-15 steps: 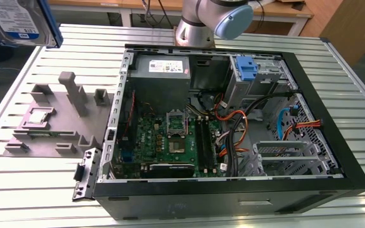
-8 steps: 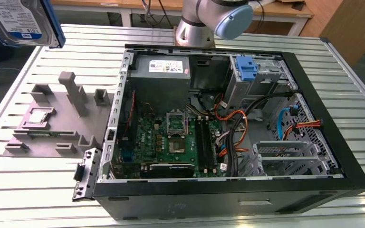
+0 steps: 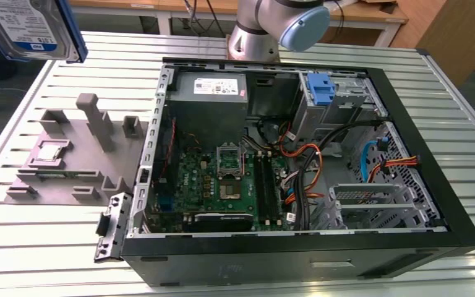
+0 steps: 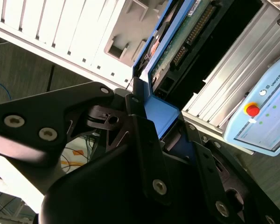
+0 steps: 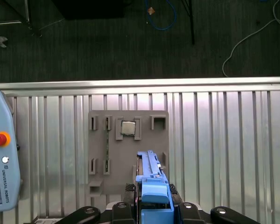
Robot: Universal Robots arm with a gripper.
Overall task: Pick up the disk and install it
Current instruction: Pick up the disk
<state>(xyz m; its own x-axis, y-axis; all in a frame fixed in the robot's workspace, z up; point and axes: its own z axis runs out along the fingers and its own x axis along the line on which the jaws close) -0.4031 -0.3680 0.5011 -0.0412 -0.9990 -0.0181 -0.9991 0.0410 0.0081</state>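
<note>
Ribbed aluminium table (image 3: 39,253) is carrying an open black computer case (image 3: 303,263) and a grey fixture tray (image 3: 72,167) — above it the black gripper (image 5: 154,207) is clamping the flat silver hard disk (image 3: 27,25) by its blue rails; squaring those rails to the grey drive cage (image 3: 351,99) seems wise

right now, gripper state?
Gripper: shut on the disk, clamped at its blue rail.
</note>
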